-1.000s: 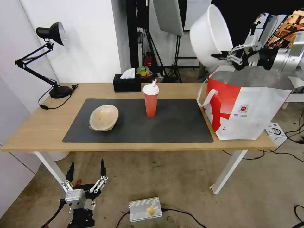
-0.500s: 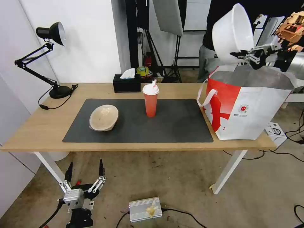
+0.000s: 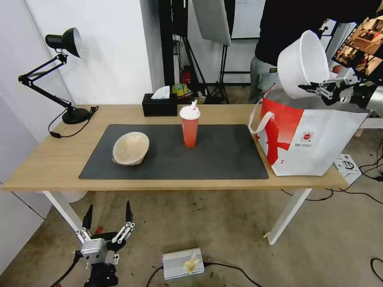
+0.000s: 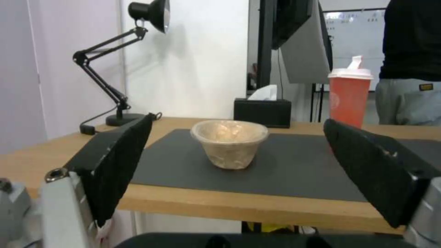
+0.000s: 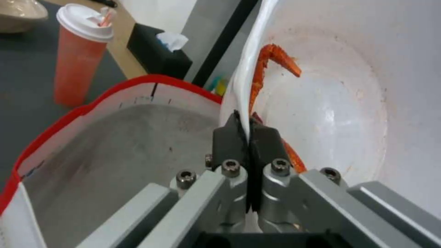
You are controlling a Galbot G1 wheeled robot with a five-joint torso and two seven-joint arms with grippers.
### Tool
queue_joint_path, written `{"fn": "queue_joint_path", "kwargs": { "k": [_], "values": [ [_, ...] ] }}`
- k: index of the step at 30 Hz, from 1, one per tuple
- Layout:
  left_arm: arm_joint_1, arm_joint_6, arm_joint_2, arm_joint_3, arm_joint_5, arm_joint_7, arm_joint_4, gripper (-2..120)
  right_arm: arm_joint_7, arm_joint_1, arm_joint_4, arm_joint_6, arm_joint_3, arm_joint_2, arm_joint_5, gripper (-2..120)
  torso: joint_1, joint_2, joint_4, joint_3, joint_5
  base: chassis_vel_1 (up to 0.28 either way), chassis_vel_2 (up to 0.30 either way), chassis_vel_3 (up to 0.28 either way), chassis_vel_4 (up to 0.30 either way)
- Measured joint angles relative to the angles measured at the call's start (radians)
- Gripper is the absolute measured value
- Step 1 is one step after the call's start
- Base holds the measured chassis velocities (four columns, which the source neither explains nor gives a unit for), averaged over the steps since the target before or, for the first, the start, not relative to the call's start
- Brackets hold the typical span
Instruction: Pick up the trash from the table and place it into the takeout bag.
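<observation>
The right gripper (image 5: pixel 248 129), jaws pinched on the light, stiff white bowl's (image 3: pixel 303 63) thin rim, holds it above the bag (image 3: pixel 319 139); left gripper (image 3: pixel 107 217) hangs open

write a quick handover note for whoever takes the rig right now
Right claw: shut on the rim of the white bowl, holding it tilted over the open takeout bag; red scraps are inside.
Left claw: open, parked low in front of the table.
Done: none bagged yet.
Left: release the bowl; then the red cup and beige bowl, both on the mat.
</observation>
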Motion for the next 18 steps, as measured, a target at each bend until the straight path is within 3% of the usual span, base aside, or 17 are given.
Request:
{"fn": "queue_joint_path", "kwargs": {
  "k": [13, 18],
  "values": [
    [-0.002, -0.001, 0.000, 0.002, 0.000, 0.000, 0.001, 100, -0.002, -0.008, 0.003, 0.000, 0.003, -0.003, -0.002, 0, 0.000, 0.000, 0.0006, 0.000, -0.0004, 0.000, 0.000, 0.000, 0.000],
    [-0.008, -0.005, -0.007, 0.008, -0.004, 0.000, 0.008, 100, -0.020, -0.044, 0.003, 0.000, 0.010, -0.005, -0.020, 0, 0.000, 0.000, -0.0004, 0.000, 0.0004, 0.000, 0.000, 0.000, 0.000]
  ]
}}
